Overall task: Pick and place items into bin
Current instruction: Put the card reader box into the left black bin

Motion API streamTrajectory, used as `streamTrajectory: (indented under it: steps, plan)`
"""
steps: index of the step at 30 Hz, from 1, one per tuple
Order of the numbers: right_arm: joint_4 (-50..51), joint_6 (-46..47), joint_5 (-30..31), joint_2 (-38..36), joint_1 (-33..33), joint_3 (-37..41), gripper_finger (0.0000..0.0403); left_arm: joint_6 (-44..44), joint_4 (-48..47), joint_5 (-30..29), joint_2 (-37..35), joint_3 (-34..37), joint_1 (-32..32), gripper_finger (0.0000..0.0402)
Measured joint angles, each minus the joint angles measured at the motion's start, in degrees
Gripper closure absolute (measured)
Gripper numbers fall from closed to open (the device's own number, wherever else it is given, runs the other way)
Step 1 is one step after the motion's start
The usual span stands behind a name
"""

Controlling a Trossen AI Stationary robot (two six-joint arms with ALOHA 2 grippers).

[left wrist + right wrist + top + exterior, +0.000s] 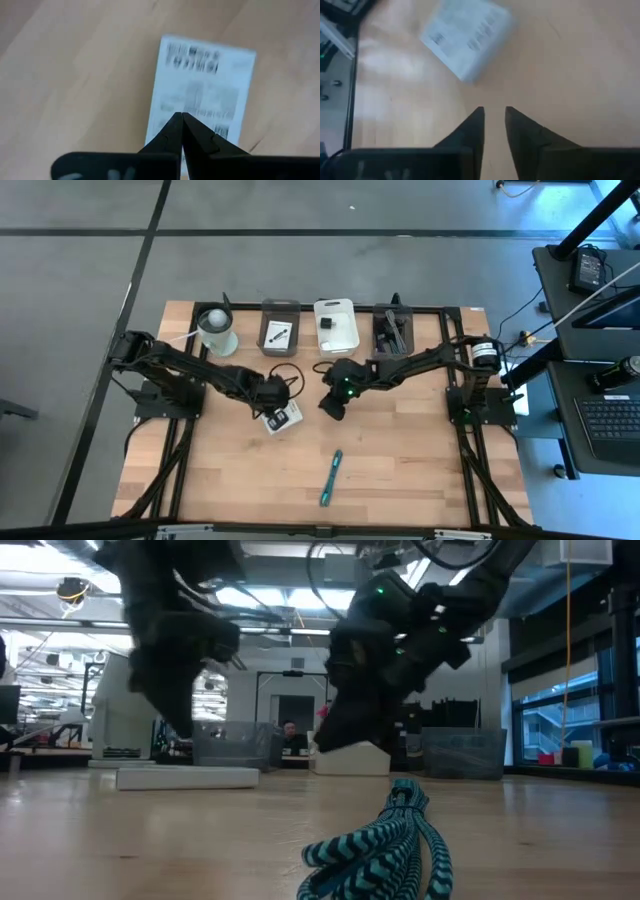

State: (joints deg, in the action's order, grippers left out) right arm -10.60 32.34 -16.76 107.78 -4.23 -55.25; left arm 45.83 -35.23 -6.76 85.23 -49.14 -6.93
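A white printed packet (281, 419) lies flat on the wooden table, also seen in the low view (187, 777). My left gripper (181, 116) is shut and hovers just above the packet (200, 85), pointing down; the low view shows a gap below its tips (185, 730). My right gripper (494, 112) is open by a narrow gap with nothing between the fingers. It stands over bare wood to the packet's right (338, 398), with the packet (465, 37) ahead of it. A teal braided item (331, 477) lies toward the near edge (385, 840). A black cable (287, 374) on the left arm loops in the air by the gripper.
Three bins stand along the far edge: a grey one (280, 326), a white one (336, 326) and a dark one (392, 328), each with items inside. A white cup with a ball (217, 330) is left of them. Bare wood lies toward the near edge (420, 470).
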Motion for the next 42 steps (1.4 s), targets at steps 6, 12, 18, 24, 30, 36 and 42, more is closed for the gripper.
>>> streamTrajectory:
  steps: [6, 12, 18, 24, 30, 36, 42]
  plan:
    - [0.2, -12.9, 0.1, 1.9, 0.7, -5.6, 0.0282, 7.8, -5.4, -9.7, -2.7, 0.5, -6.7, 0.04]
    - [2.9, -13.3, 0.1, 5.1, 0.7, -9.5, 0.0268, 10.4, -5.8, -12.1, -3.7, 3.6, -7.6, 0.04]
    - [3.1, -10.1, 0.1, 6.9, 1.5, -9.6, 0.0267, 6.7, -1.7, -8.2, -3.7, 7.0, -5.2, 0.04]
    - [2.3, -14.8, 2.0, 8.7, 4.1, -9.6, 0.0267, -0.9, 3.7, -7.3, -3.7, 7.5, -3.1, 0.0399]
    - [1.9, -14.8, 5.2, 9.7, 5.3, -9.6, 0.0267, -3.6, 4.0, -7.0, -2.7, 7.6, -1.8, 0.0399]
    - [2.1, -8.4, 5.1, 9.7, 5.3, -9.6, 0.0267, -4.6, 4.9, -4.8, 0.3, 7.6, -1.5, 0.04]
    - [2.6, -5.4, 2.7, 9.7, 5.4, -9.6, 0.0267, -3.8, 7.1, -3.3, 2.1, 7.6, -2.0, 0.04]
